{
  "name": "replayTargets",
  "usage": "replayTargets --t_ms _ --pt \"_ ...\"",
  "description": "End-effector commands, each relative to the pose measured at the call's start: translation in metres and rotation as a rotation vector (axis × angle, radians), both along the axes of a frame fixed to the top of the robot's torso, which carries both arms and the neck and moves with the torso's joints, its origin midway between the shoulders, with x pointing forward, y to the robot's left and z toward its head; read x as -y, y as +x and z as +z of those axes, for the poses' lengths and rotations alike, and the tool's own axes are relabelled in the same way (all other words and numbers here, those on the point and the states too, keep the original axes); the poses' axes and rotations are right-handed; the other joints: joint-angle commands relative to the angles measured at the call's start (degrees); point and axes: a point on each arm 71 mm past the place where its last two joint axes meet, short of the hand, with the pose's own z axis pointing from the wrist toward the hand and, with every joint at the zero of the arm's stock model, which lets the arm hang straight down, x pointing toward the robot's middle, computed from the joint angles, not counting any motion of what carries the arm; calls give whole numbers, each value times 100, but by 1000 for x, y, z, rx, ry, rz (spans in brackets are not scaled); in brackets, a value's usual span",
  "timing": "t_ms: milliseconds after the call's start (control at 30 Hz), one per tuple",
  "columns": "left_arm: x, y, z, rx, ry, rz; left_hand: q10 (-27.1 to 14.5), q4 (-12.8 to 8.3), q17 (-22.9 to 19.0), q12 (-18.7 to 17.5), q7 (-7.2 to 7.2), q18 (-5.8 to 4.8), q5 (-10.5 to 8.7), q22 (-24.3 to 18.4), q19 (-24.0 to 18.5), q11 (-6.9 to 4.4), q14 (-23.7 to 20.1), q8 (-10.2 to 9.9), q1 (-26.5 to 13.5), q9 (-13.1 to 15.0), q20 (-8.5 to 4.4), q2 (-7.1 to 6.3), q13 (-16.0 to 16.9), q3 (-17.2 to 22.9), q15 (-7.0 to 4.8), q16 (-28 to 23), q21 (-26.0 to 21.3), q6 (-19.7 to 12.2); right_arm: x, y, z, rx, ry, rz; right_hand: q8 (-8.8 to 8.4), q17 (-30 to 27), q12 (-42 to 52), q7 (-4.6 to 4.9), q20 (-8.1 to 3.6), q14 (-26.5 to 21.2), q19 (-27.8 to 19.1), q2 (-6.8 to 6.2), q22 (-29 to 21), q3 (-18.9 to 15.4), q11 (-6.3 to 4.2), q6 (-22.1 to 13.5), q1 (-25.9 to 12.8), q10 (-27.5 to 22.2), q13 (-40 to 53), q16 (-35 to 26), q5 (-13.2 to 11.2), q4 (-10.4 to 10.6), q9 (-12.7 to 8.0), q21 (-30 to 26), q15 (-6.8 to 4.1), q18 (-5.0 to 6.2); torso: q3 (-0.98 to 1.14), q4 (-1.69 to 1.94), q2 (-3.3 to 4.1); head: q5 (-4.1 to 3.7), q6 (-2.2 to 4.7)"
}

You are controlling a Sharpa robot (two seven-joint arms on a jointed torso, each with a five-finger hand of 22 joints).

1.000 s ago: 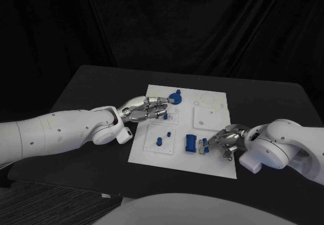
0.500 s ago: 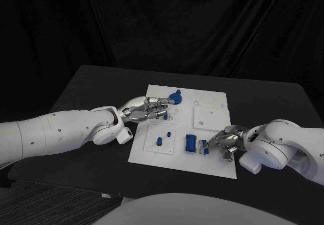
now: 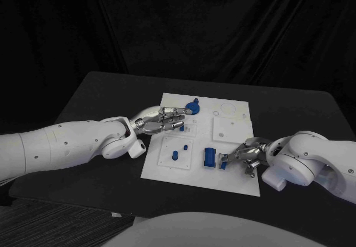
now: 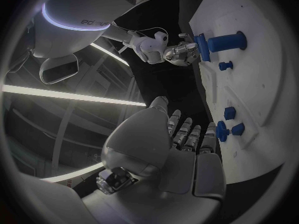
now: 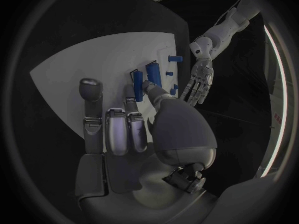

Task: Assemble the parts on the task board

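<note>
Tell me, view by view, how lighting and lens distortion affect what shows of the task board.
Head view: dim, even light, black backdrop; the white task board stands out, edges straight. Left wrist view: fisheye bends the board's edge, bright light strips glare behind the left hand. Right wrist view: the board curves, a bright arc at the rim, the right hand shaded grey.

I work in dim light: black drapes and black table [image 3: 104, 98] swallow nearly everything, only the white task board [image 3: 223, 180] and my arms stand out. My wrist views bulge at the rims, bright ceiling strips glare there, and my near palms look soft
</note>
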Motion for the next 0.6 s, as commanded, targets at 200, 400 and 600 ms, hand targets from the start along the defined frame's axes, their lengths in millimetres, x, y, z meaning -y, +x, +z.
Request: replayTargets --t_ms 200,400,600 --pt "3 -2 6 53 -75 -38 -20 -102 21 93 -8 -242 90 87 -8 32 67 21 96 12 45 -9 25 88 17 73 68 62 -3 -1 -2 -7 -12 11 217 419 95 -15 16 423 -23 -3 471 93 -8 34 -145 636 1517 -68 -168 98 125 -66 -17 14 0 -2 1 7 1" --pt "3 -2 6 51 -74 -39 -21 -106 21 92 -7 -240 95 89 -6 31 67 21 101 12 47 -10 25 93 18 73 69 65 -4 -1 -2 -4 -15 16 215 422 95 -14 17 423 -22 -16 470 78 -7 19 -134 636 1517 -65 -242 95 130 -65 -16 14 1 -3 1 5 1" --pt "3 -2 5 49 -74 -41 -22 -111 21 94 -6 -237 102 91 -4 32 70 20 107 12 51 -10 25 99 19 74 70 69 -5 -1 -2 13 -24 31 203 424 95 1 20 424 -22 -69 470 37 2 -25 -119 636 1517 -63 -356 80 134 -63 -10 12 -1 5 0 -2 1"
